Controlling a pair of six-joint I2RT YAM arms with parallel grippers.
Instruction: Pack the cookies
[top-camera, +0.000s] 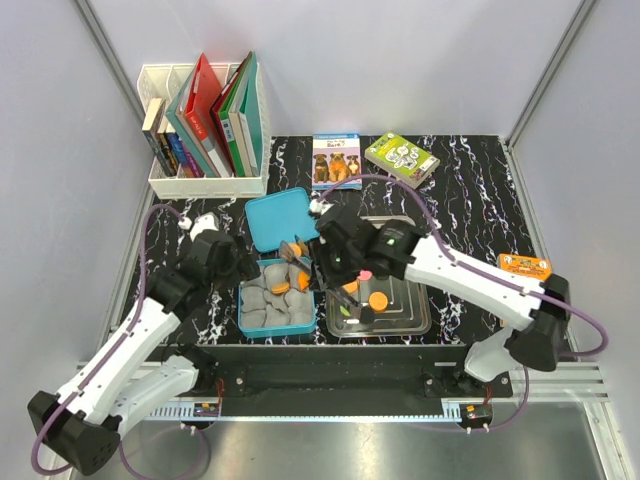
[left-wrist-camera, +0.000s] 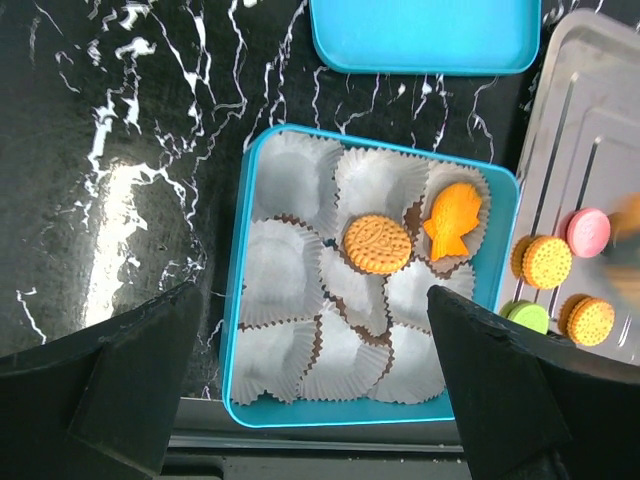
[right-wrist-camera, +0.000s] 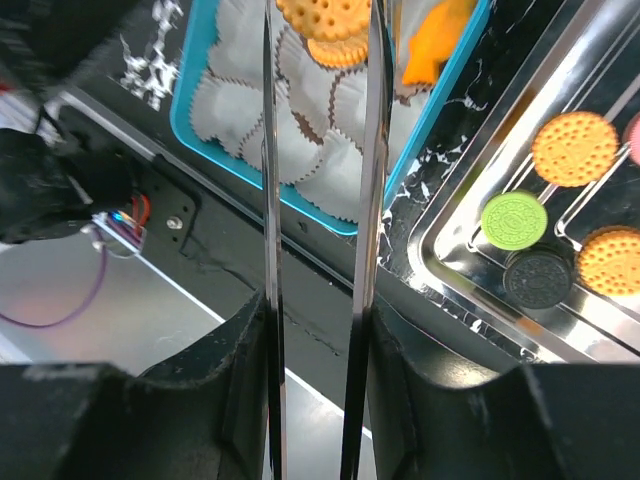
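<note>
- Left gripper (left-wrist-camera: 312, 300): dark fingers spread wide, holding nothing, poised above the blue tin (left-wrist-camera: 505, 250).
- Right gripper (right-wrist-camera: 320, 60): thin metal blades standing apart, a round orange cookie held between them, over the tin's far right part.
- Packed: round orange cookie (left-wrist-camera: 377, 243) and fish-shaped cookie (left-wrist-camera: 455, 220), each in a paper cup (left-wrist-camera: 285, 275).
- Unpacked, on the steel tray (left-wrist-camera: 590, 120) just beside the tin: orange cookies (left-wrist-camera: 545, 262), pink cookie (left-wrist-camera: 588, 232), green cookie (left-wrist-camera: 525, 318), black cookie (right-wrist-camera: 537, 278).
- Lid (left-wrist-camera: 420, 35): off, lying flat beyond the tin.
- Progress, as judged: early; most cups are unfilled, six cookies remain to transfer.
</note>
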